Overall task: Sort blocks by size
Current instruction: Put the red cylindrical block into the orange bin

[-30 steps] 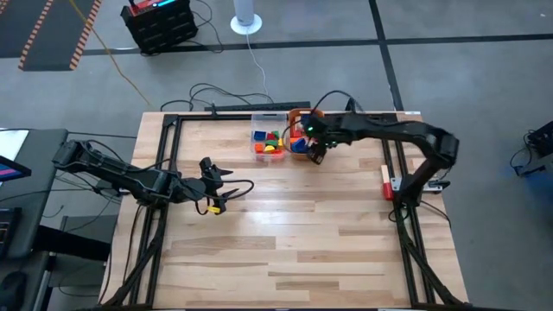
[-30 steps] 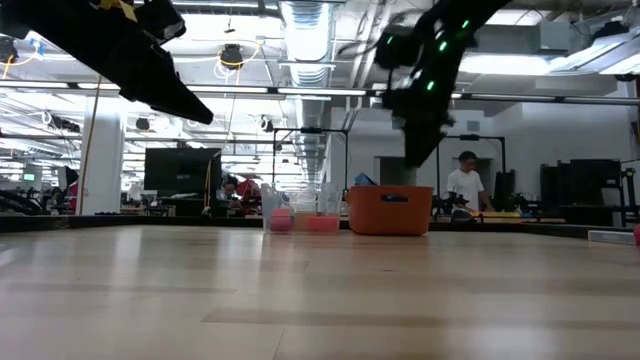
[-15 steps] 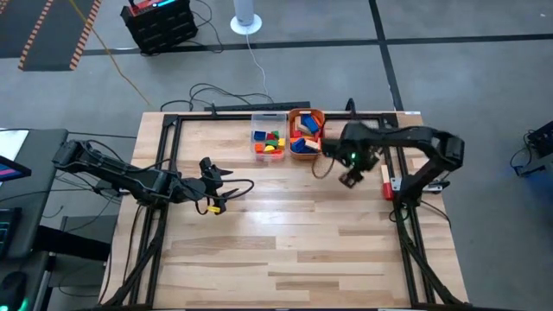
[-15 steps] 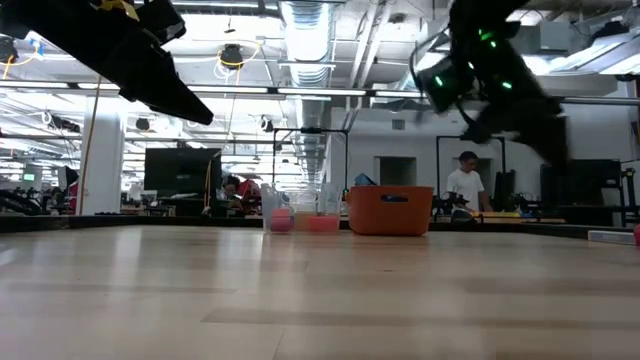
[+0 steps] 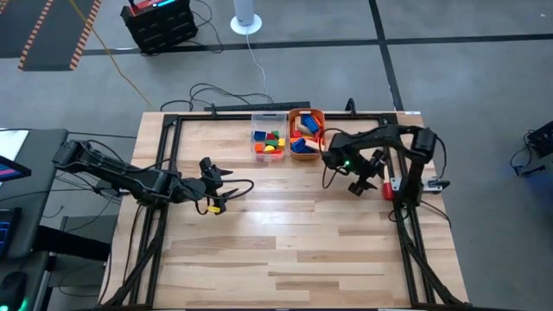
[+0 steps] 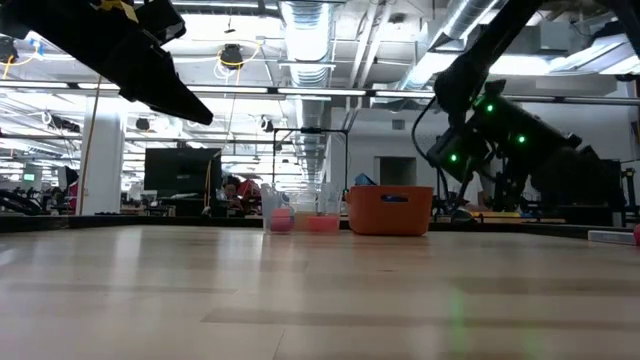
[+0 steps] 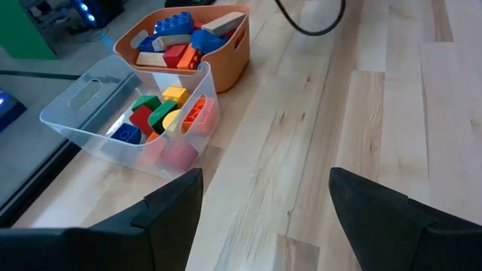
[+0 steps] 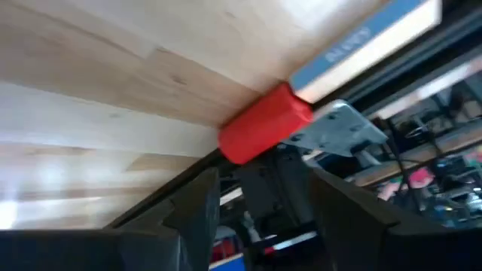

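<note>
The right gripper (image 5: 364,185), fingers apart and empty, has swung off the orange tub (image 5: 305,132) toward the frame's right; it should go on to the red block at the table's right edge and close on it.

The table (image 5: 285,233) is pale wood planking inside a black frame. It stands on a grey concrete floor (image 5: 467,86) crossed by dark seams. Beyond the table's far edge lie loose cables (image 5: 216,91), a black crate (image 5: 158,24) and a white round base (image 5: 246,22). A striped hazard mat (image 5: 52,34) lies at the far corner. The low view shows an open hall with bright ceiling light strips (image 6: 305,30), exposed ducts and dark monitors (image 6: 180,175).
</note>
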Motion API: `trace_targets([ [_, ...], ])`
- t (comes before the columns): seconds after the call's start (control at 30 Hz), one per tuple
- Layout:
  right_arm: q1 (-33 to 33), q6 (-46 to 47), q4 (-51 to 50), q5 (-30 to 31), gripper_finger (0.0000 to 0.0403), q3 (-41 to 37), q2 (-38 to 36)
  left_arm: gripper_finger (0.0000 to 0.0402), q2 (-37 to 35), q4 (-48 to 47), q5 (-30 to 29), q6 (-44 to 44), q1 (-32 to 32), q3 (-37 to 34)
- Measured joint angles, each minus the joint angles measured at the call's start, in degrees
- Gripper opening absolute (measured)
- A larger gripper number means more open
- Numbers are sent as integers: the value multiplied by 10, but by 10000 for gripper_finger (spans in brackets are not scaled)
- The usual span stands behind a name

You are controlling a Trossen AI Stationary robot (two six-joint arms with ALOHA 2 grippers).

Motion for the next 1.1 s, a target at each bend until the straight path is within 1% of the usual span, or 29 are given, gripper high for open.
trace_targets([
  [0.27,-50,-19,23,-4,224,0,20,280,0,-13,0,-4,0,0],
  [0.43,-46,-23,31,-4,219,0,22,280,0,-24,0,-16,0,0],
  [0.53,-36,-34,52,8,216,-8,6,280,0,-37,0,-28,-3,0],
  [0.63,-23,-34,71,11,209,-43,-41,280,0,-48,0,-45,-8,0],
  [0.8,3,-13,71,13,197,-118,-161,280,0,-55,0,-60,-18,0],
  [0.83,12,2,52,25,196,-116,-181,280,0,-53,0,-60,-19,0],
  [0.87,20,14,54,36,196,-117,-202,280,0,-50,0,-60,-19,0],
  [0.93,29,36,63,38,197,-115,-243,280,0,-46,-1,-65,-19,0],
  [1.1,47,92,64,36,203,-112,-292,280,0,-48,-1,-79,-25,0],
])
